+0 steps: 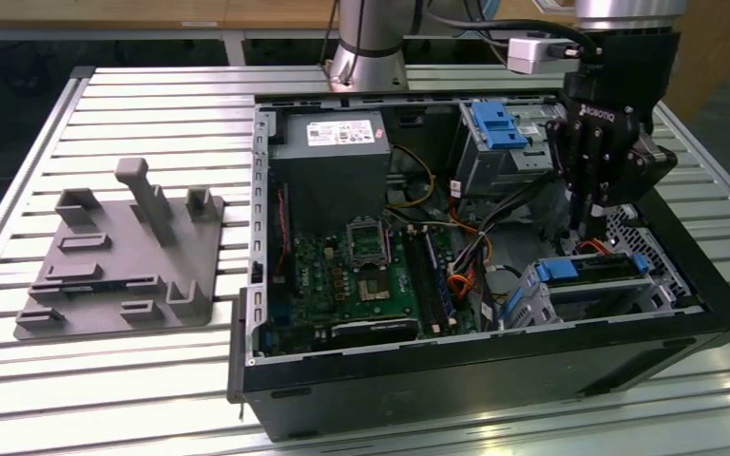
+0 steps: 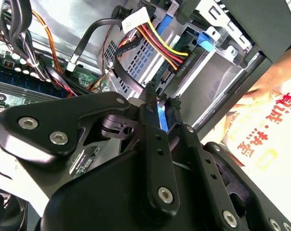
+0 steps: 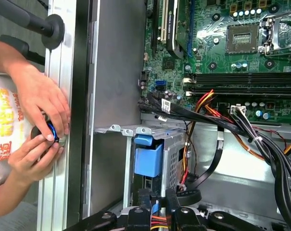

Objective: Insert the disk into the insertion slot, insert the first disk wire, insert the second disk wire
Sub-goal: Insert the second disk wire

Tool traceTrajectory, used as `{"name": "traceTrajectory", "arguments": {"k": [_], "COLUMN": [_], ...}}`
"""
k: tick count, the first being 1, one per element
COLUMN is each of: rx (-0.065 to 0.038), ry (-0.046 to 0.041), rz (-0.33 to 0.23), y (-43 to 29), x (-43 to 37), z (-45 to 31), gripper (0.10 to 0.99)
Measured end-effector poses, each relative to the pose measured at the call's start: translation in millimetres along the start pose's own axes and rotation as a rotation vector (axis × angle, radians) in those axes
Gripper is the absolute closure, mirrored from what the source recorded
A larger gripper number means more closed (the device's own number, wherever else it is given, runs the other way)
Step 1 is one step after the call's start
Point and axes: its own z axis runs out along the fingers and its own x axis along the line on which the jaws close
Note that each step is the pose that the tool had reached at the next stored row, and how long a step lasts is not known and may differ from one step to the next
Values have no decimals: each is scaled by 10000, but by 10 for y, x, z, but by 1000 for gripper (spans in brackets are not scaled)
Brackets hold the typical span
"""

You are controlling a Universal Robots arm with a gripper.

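The disk (image 1: 589, 271), silver in a blue carrier (image 3: 147, 161), sits inside the insertion slot (image 1: 600, 302), a perforated metal cage (image 3: 174, 159) at the near right corner of the open computer case. A red-yellow-black wire bundle (image 2: 159, 41) ends in a black plug (image 2: 180, 65) pressed against the disk's end. My gripper (image 1: 593, 233) hangs just above that end. Its fingers (image 2: 150, 110) stand close together, and a flat black wire (image 2: 128, 82) curves in and ends between the tips (image 3: 146, 195).
A person's hands (image 3: 39, 115) rest on the table rail just outside the case wall beside the slot. A taller cage with a blue latch (image 1: 498, 123) stands behind. Motherboard (image 1: 353, 275), loose cables (image 3: 260, 144) and a grey fixture (image 1: 124, 256) lie to the exterior view's left.
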Motion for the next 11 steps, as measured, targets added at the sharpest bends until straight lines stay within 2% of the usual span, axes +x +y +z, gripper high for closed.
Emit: {"name": "traceTrajectory", "arguments": {"k": [3, 7, 9, 11], "rx": [31, 70, 116, 214], "ry": [9, 65, 90, 103], "rz": [8, 12, 30, 69], "y": [10, 14, 21, 37], "x": [-17, -20, -22, -23], "z": [-28, -70, -71, -73], "gripper": [820, 820, 820, 820]}}
